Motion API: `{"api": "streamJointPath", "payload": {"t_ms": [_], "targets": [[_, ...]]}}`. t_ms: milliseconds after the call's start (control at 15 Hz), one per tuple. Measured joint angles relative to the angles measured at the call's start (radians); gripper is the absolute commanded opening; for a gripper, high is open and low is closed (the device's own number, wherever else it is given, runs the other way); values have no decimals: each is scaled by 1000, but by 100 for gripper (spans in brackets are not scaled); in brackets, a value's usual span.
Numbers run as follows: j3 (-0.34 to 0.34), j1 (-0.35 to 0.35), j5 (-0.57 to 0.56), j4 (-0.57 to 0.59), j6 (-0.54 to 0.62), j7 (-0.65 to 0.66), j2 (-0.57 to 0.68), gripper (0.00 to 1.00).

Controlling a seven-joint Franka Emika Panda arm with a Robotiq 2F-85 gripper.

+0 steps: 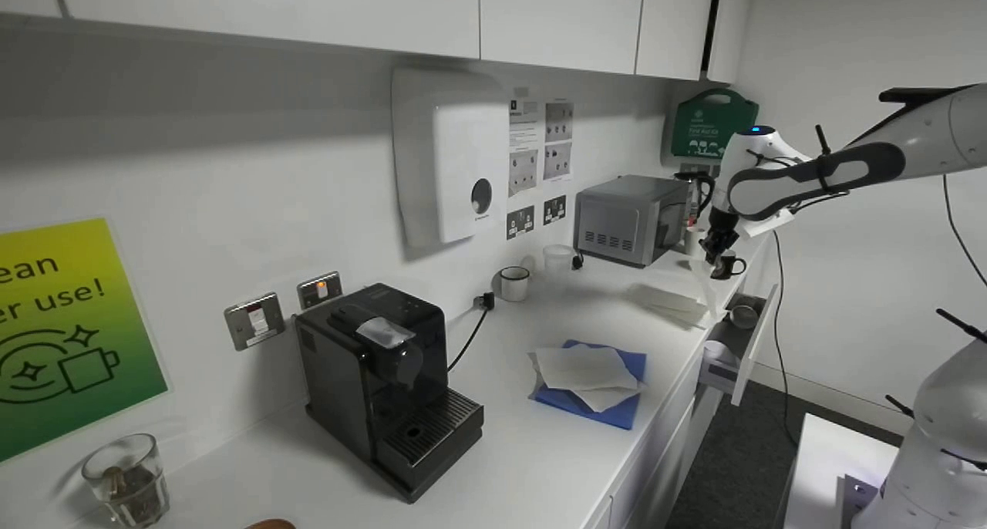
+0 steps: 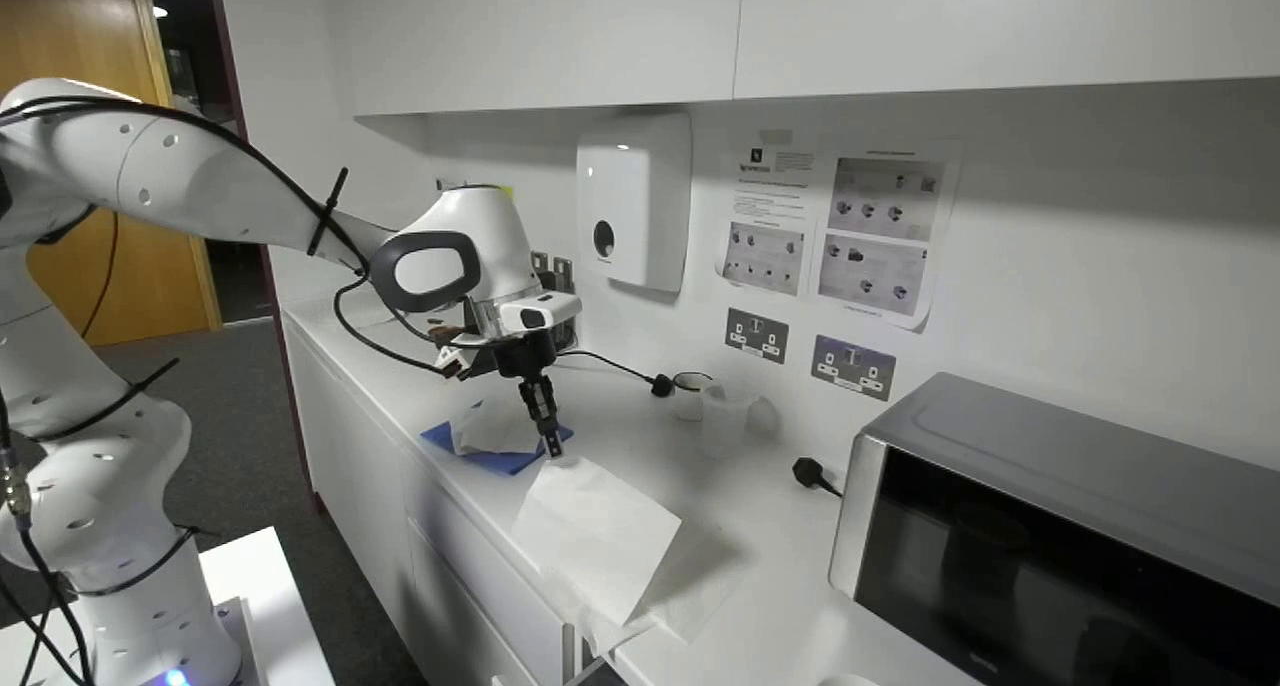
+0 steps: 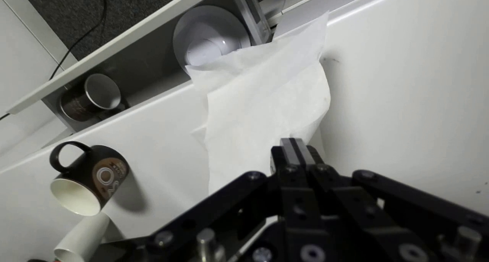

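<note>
My gripper (image 3: 296, 143) has its fingers shut on the upper end of a white paper towel (image 3: 259, 109). In an exterior view the towel (image 2: 600, 531) hangs slanting from the fingertips (image 2: 555, 450) to the counter's front edge. More white paper (image 1: 667, 301) lies on the counter beneath it. In the wrist view the towel's far end hangs over the counter edge beside an open drawer (image 3: 114, 44). A white bowl (image 3: 210, 33) and a dark mug (image 3: 82, 101) are in the drawer. A black mug (image 3: 103, 166) and a white cup (image 3: 84, 235) stand on the counter.
A blue cloth (image 1: 628, 417) with white paper sheets on top lies on the counter. A black coffee machine (image 1: 331, 382) and a grey microwave (image 1: 613, 220) stand along the wall. An enamel mug (image 1: 514, 284) and a clear plastic cup (image 1: 558, 261) stand between them. Cabinets (image 2: 560, 36) hang above.
</note>
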Motion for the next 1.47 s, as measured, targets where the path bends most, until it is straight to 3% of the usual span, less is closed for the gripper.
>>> {"api": "streamJointPath", "payload": {"t_ms": [267, 600, 1000, 1467], "targets": [[8, 43, 23, 6, 1, 40, 33, 0], [-4, 51, 152, 28, 3, 77, 67, 0], [-128, 40, 362, 36, 12, 55, 42, 0], [-235, -39, 371, 35, 13, 46, 13, 0]]}}
